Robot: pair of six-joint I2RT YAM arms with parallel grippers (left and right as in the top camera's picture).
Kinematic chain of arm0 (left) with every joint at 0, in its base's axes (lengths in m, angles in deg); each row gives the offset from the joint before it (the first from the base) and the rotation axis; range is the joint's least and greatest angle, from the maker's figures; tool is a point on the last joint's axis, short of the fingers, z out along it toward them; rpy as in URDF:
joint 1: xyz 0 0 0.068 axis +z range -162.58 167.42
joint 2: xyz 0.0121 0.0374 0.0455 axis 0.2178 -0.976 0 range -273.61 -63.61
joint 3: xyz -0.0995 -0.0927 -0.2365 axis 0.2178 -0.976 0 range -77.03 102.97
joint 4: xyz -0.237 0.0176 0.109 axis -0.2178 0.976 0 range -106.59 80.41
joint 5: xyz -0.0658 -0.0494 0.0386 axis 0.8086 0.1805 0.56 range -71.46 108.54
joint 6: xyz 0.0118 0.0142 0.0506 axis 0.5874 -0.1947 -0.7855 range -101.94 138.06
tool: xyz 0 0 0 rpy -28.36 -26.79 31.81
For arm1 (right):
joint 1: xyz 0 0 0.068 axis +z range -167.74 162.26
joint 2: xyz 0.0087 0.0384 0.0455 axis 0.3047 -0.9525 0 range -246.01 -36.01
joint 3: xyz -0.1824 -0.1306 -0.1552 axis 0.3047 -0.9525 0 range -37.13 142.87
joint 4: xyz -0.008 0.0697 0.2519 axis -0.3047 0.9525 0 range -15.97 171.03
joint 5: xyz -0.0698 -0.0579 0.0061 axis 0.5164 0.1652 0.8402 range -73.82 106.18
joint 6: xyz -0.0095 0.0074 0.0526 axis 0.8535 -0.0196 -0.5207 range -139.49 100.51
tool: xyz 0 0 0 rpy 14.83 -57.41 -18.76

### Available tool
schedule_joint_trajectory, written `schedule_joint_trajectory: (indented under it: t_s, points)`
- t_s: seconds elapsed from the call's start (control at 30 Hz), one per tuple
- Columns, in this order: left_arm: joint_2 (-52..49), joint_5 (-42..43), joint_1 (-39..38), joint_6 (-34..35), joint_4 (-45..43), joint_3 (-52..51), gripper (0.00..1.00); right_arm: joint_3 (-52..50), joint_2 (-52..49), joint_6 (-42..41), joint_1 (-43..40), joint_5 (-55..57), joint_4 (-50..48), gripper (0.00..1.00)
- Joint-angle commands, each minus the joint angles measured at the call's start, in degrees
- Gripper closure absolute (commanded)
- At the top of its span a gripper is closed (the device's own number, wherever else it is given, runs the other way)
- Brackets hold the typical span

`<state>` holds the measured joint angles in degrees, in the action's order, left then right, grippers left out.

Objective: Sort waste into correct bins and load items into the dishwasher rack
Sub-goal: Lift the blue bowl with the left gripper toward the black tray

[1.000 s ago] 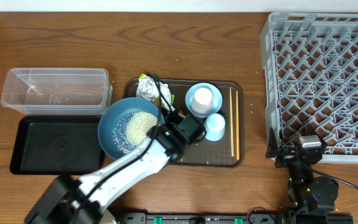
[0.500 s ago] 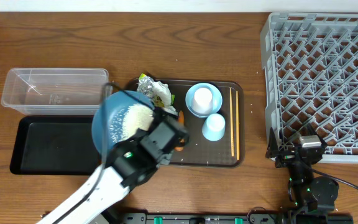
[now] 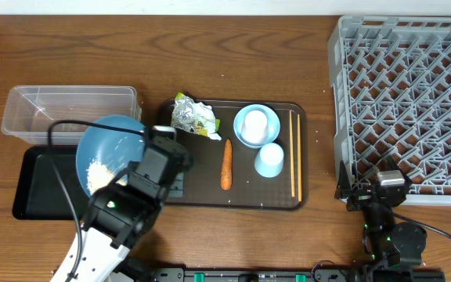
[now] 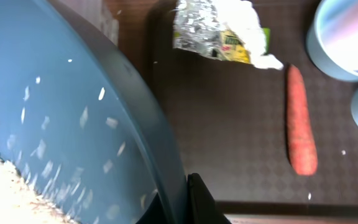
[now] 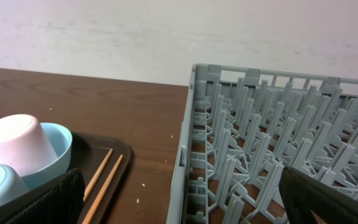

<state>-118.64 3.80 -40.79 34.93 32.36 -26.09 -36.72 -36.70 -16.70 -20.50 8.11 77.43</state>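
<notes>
Item 1, your left end effector (image 3: 149, 157): clamped on the rim of the blue bowl (image 3: 108, 149), which is held tilted just off the left edge of the brown tray (image 3: 241, 200), with rice (image 3: 100, 174) heaped in its low side. Item 2, on the brown tray: carrot (image 3: 225, 164) at centre, foil wrapper (image 3: 192, 115) at the far-left corner, chopsticks (image 3: 294, 153) along the right edge. Item 3, your right end effector (image 5: 179, 180): fingers wide apart, empty, right of the brown tray.

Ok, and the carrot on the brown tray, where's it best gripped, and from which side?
Across its middle, straight down from above. The carrot lies flat on the brown tray, slim and long, its length running toward the table's far edge, so close across its narrow width. Bare tray shows on both flanks; the light blue cup stands apart from it.
</notes>
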Motion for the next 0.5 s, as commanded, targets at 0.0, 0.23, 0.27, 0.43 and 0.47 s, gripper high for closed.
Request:
schedule_joint_trajectory:
  t_s: [0.0,0.23,0.27,0.43,0.47]
  points:
    - [0.5,3.5,4.3,-1.5,-0.9,1.8,0.94,-0.1,0.2,0.7,-0.3,0.1,0.2,0.01]
    - [0.5,10.5,14.6,-4.9,-2.7,1.8,0.94,-0.1,0.2,0.7,-0.3,0.1,0.2,0.01]
    - [0.5,11.2,15.8,-5.5,-3.0,1.8,0.94,-0.1,0.2,0.7,-0.3,0.1,0.2,0.01]
    - [0.3,15.5,22.3,-6.4,-5.8,1.7,0.94,-0.1,0.2,0.7,-0.3,0.1,0.2,0.01]
    - [0.3,16.3,23.4,-6.4,-6.5,1.7,0.94,-0.1,0.2,0.7,-0.3,0.1,0.2,0.01]
